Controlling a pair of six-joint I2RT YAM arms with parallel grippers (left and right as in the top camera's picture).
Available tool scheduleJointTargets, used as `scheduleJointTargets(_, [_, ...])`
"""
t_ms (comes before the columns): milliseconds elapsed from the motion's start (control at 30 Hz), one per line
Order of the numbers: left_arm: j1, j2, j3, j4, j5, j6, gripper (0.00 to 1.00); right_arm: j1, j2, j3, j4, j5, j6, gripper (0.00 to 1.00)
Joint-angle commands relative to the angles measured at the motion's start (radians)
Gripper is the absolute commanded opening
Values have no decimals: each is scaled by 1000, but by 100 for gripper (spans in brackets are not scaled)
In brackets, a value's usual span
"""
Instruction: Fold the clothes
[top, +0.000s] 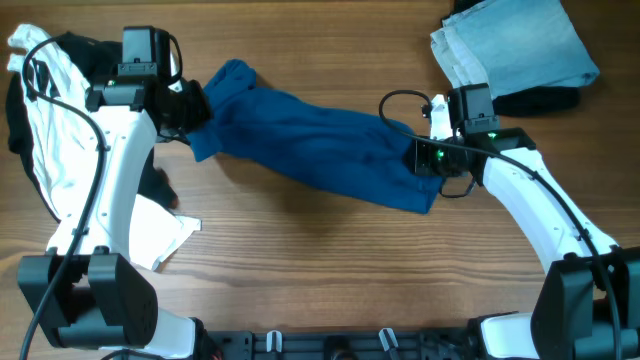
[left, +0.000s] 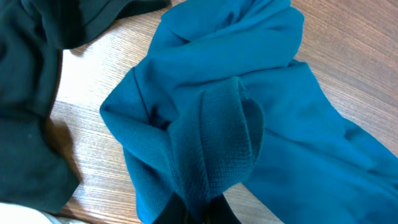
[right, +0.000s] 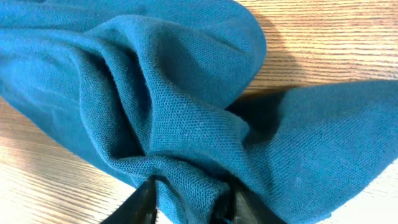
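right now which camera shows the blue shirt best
Overhead: the blue shirt shows full length, stretched between the left gripper and right gripper. Left wrist shows only one bunched end; right wrist, only folds between its open fingers.

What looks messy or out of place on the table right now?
The blue shirt is bunched into a wrinkled rope between the left gripper and right gripper, only the left pinching it, instead of lying flat. A white garment lies crumpled under the left arm. Nothing looks torn or spilled.
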Motion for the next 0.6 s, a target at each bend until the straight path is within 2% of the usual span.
scheduleJointTargets(0, [1, -6, 0, 18, 11, -13, 4, 2, 8, -2, 4, 17, 1, 41])
scheduleJointTargets(100, [1, -6, 0, 24, 11, -13, 4, 3, 8, -2, 8, 16, 2, 41])
scheduleJointTargets(200, [1, -6, 0, 25, 11, -13, 4, 3, 8, -2, 20, 5, 2, 33])
scheduleJointTargets(233, [1, -6, 0, 25, 11, -13, 4, 3, 8, -2, 26, -2, 3, 26])
scheduleJointTargets(467, [1, -6, 0, 26, 10, -13, 4, 3, 8, -2, 90, -2, 12, 25])
scheduleJointTargets(500, [1, -6, 0, 26, 10, -13, 4, 2, 8, -2, 94, -2, 12, 21])
scheduleJointTargets(533, [1, -6, 0, 28, 11, -13, 4, 2, 8, -2, 99, -2, 12, 4])
scheduleJointTargets(567, [1, -6, 0, 29, 11, -13, 4, 2, 7, -2, 105, -2, 12, 4])
